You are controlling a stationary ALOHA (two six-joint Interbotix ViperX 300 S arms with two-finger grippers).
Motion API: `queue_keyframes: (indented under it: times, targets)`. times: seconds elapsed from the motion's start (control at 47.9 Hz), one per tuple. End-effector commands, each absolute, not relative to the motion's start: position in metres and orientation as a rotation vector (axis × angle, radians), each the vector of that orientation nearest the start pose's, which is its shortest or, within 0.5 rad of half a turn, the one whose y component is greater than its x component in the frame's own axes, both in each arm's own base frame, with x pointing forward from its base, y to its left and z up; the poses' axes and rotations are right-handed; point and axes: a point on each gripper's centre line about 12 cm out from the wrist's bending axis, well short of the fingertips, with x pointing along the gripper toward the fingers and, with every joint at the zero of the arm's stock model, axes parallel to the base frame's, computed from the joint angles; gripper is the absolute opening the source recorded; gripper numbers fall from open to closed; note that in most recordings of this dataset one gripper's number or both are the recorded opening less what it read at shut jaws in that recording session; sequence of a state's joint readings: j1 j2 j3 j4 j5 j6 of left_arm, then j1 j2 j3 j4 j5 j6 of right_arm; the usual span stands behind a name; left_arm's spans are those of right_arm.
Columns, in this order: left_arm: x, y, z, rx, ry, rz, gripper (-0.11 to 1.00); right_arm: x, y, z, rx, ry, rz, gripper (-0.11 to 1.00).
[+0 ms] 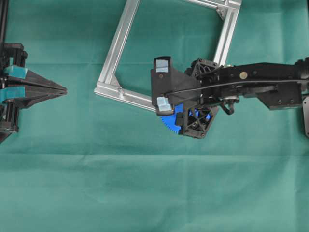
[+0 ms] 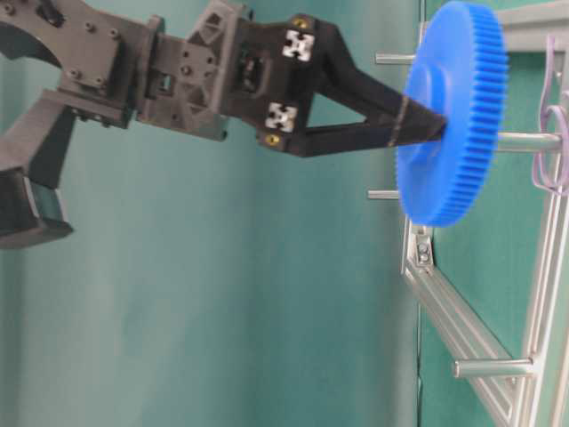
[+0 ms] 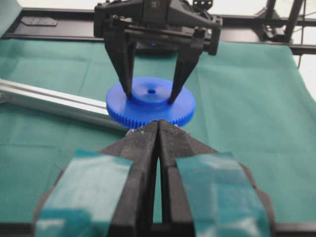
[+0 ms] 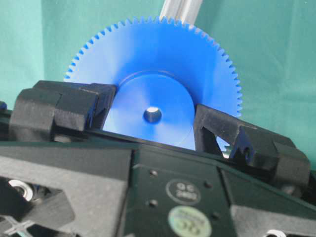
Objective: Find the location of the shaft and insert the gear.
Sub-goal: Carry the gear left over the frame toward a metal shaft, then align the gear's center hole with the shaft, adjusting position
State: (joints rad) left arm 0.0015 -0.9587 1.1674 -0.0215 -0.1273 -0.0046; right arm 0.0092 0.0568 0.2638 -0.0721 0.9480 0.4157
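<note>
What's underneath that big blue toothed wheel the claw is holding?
Under the gear, a silver shaft with pale wire pokes out from the aluminium frame. Whether the shaft has entered the centre hole is hidden by the gear itself.

we see open green cloth (image 1: 145,193) across the whole near half of the overhead view, with free passage there. the aluminium frame (image 1: 116,48) blocks the upper middle; pegs (image 2: 493,366) stick out from its rails. the right gripper (image 3: 150,94), clamped on the gear (image 3: 150,101), sits over the frame's lower rail. the left gripper (image 1: 65,90), jaws together, stands well apart at the left edge, with bare cloth between.
</note>
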Motion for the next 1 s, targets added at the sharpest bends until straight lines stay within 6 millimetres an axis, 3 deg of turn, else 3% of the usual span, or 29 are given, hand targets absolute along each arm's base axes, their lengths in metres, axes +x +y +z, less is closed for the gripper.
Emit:
queue_keyframes:
  times: [0.0, 0.501, 0.982]
  targets:
    - [0.202, 0.001, 0.279, -0.03, 0.075, 0.007, 0.0, 0.402, -0.003, 0.225, 0.283, 1.209, -0.274, 0.69]
    - [0.202, 0.001, 0.28, -0.034, 0.07, 0.007, 0.0, 0.402, -0.004, 0.201, 0.274, 1.245, -0.277, 0.69]
    - [0.202, 0.001, 0.281, -0.035, 0.07, 0.007, 0.0, 0.411, -0.004, 0.2, 0.282, 1.179, -0.26, 0.69]
